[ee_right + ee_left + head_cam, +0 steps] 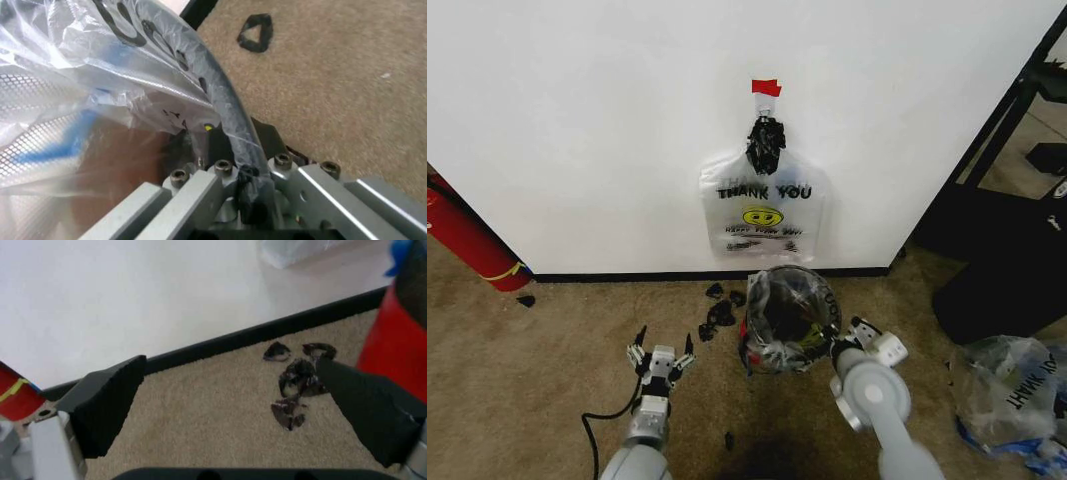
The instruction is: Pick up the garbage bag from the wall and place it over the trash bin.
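A clear bag [792,305] already drapes the trash bin [227,115], my right gripper [845,345] clenched on its rim, my left gripper [661,352] released beside it, liner barely seated.

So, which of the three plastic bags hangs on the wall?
The flat white THANK YOU bag, hung under red tape. The garbage bag covers the trash bin; the third bag lies on the carpet.
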`<state>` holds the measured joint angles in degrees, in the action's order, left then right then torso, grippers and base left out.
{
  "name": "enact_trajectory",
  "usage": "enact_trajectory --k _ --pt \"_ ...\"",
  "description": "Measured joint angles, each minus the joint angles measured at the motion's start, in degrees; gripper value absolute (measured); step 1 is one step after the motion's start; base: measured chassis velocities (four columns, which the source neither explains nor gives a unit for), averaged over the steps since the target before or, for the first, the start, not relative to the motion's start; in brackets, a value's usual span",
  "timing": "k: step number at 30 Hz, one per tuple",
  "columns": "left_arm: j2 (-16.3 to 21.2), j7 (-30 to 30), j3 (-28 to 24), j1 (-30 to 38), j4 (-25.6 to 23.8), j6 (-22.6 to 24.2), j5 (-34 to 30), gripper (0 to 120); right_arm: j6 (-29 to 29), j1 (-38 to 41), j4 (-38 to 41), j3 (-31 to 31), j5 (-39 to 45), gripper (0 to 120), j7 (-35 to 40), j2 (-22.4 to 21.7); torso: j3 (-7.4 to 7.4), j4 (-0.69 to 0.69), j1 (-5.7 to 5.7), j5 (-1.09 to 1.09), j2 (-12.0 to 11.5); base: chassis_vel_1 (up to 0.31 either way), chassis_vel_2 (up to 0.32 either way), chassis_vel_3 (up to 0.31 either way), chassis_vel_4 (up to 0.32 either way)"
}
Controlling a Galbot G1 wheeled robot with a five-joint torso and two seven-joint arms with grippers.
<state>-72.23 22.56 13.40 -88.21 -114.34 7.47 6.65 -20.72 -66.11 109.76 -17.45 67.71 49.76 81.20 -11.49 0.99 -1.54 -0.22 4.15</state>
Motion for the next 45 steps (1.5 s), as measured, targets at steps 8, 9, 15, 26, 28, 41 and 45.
enact_trajectory --k 8,9,15,26,28,41,45 --pt "-0.2 -0.1 0.3 -1.2 -0.2 -0.1 0.3 100 -2.7 4.1 -4.9 1.5 -0.9 0 0.5 -0.1 0.01 0.02 0.0 -0.02 0.0 0.0 0.0 0.0 0.0" --pt "-0.2 0.0 0.3 -1.4 -0.2 -0.2 0.3 100 -2.6 4.3 -5.1 1.5 -1.0 0 0.4 -0.1 0.01 0.01 0.0 -0.02 0.0 0.0 0.0 0.0 0.0" --pt "-0.3 0.0 0.3 -1.7 -0.6 -0.4 0.4 100 -2.6 3.8 -4.1 1.5 -0.8 20 -1.4 -0.5 0.0 0.0 0.0 0.0 0.0 0.0 0.0 0.0 0.0" --pt "0.0 0.0 0.4 -1.9 -1.8 -1.3 0.0 100 -3.0 0.2 0.6 1.7 -4.4 62 -4.6 -1.3 0.0 -0.01 0.0 -0.01 0.0 0.0 0.0 0.0 0.0" --pt "0.0 0.0 0.6 -1.9 -2.1 -1.8 -0.2 100 -2.6 -0.6 1.4 1.9 -6.0 66 -5.9 -1.6 0.0 0.0 0.0 -0.01 0.0 0.0 0.0 0.0 0.0" --pt "-3.7 -2.6 1.8 0.2 -6.4 -10.4 -5.8 100 12.6 -9.9 9.1 1.9 -30.4 100 -20.8 -5.2 0.0 -0.01 0.0 0.0 0.0 0.0 0.0 0.0 0.0" --pt "-5.5 -9.8 3.5 0.3 -8.8 -18.6 -11.3 100 33.1 -15.8 9.2 -2.3 -49.3 100 -34.5 -4.8 0.01 0.01 0.0 -0.01 0.0 0.0 0.0 0.0 0.0"
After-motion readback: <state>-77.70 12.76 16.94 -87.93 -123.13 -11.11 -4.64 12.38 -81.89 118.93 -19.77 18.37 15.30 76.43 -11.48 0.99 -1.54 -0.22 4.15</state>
